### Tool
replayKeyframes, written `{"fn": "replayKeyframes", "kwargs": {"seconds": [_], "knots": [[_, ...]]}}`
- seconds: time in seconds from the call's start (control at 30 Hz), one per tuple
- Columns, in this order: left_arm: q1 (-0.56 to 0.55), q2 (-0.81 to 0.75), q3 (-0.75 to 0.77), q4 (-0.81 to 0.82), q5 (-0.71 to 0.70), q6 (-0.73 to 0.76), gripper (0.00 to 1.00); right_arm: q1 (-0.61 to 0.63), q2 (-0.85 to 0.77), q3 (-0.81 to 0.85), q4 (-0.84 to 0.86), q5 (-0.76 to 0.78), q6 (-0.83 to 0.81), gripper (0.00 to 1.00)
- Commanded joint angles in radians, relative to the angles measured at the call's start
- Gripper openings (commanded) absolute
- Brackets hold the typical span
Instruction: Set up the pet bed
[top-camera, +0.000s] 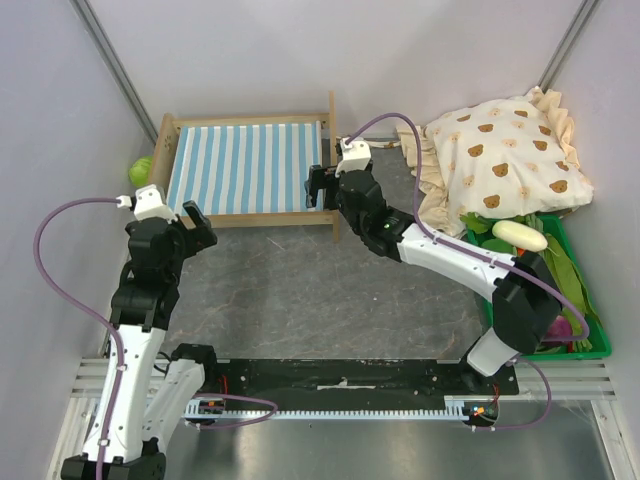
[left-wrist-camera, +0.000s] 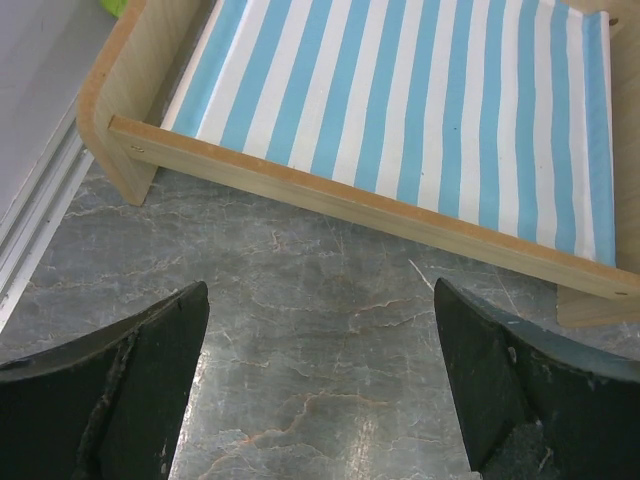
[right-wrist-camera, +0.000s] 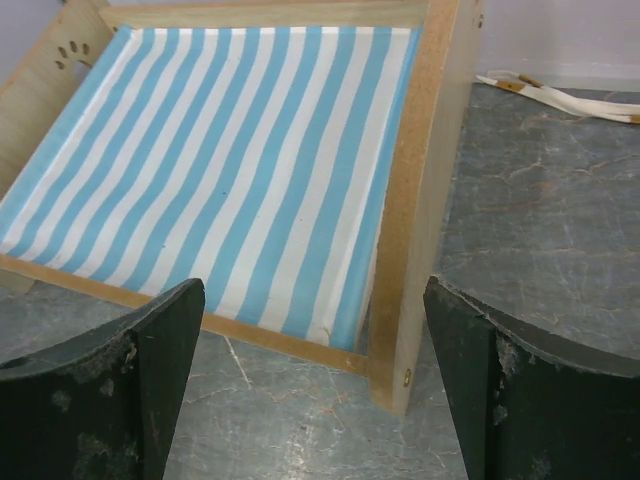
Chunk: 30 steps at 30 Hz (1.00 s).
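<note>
pet bed (top-camera: 245, 165) standing flat on the table (top-camera: 300, 280), striped base bare. left gripper (top-camera: 197, 222) before its near rail, right gripper (top-camera: 318, 186) by its footboard corner. both jaws wide, empty, likely poised to reposition it. bear-print cushion (top-camera: 505, 155) well right of it.

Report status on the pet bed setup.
Left gripper open, empty, short of pet bed near rail. Right gripper open, empty, at its foot corner. Bed bare; cushion aside at right, nothing blocking.
</note>
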Motion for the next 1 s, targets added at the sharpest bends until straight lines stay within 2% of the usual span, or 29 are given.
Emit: {"fn": "replayKeyframes", "kwargs": {"seconds": [0.0, 0.07, 0.23, 0.3, 0.37, 0.4, 0.47, 0.5, 0.57, 0.63, 0.67, 0.8, 0.97], "knots": [[0.005, -0.047, -0.019, 0.065, -0.054, -0.022, 1.00, 0.002, 0.027, 0.083, -0.060, 0.063, -0.032, 0.98], [0.005, -0.068, -0.019, 0.068, -0.050, 0.025, 1.00, 0.001, 0.087, 0.158, -0.124, 0.112, -0.018, 0.98], [0.005, -0.113, -0.050, 0.080, -0.108, 0.056, 1.00, -0.018, 0.223, 0.275, -0.149, 0.121, -0.039, 0.98], [0.005, -0.139, -0.066, 0.091, -0.100, 0.060, 1.00, -0.045, 0.257, 0.313, -0.161, 0.109, -0.042, 0.93], [0.005, -0.151, -0.074, 0.098, -0.083, 0.067, 1.00, -0.070, 0.288, 0.331, -0.175, 0.094, -0.038, 0.79], [0.005, -0.159, -0.074, 0.101, -0.082, 0.067, 1.00, -0.093, 0.289, 0.322, -0.176, 0.079, -0.039, 0.66], [0.005, -0.165, -0.076, 0.112, -0.069, 0.069, 1.00, -0.117, 0.277, 0.281, -0.175, 0.049, -0.047, 0.52], [0.005, -0.162, -0.079, 0.121, -0.060, 0.072, 1.00, -0.133, 0.268, 0.266, -0.201, 0.020, -0.059, 0.39], [0.005, -0.150, -0.077, 0.137, -0.028, 0.082, 1.00, -0.142, 0.210, 0.191, -0.192, 0.022, -0.094, 0.26], [0.005, -0.115, -0.056, 0.138, -0.011, 0.084, 1.00, -0.147, 0.133, 0.140, -0.196, 0.034, -0.131, 0.05], [0.005, -0.099, -0.041, 0.125, -0.007, 0.084, 1.00, -0.148, 0.106, 0.087, -0.205, 0.040, -0.142, 0.01], [0.005, -0.009, 0.054, 0.098, -0.006, 0.087, 1.00, -0.157, -0.049, -0.035, -0.284, 0.081, -0.144, 0.00], [0.005, 0.115, 0.111, 0.111, 0.007, 0.060, 0.99, -0.185, -0.299, -0.225, -0.412, 0.202, -0.053, 0.00]]}}
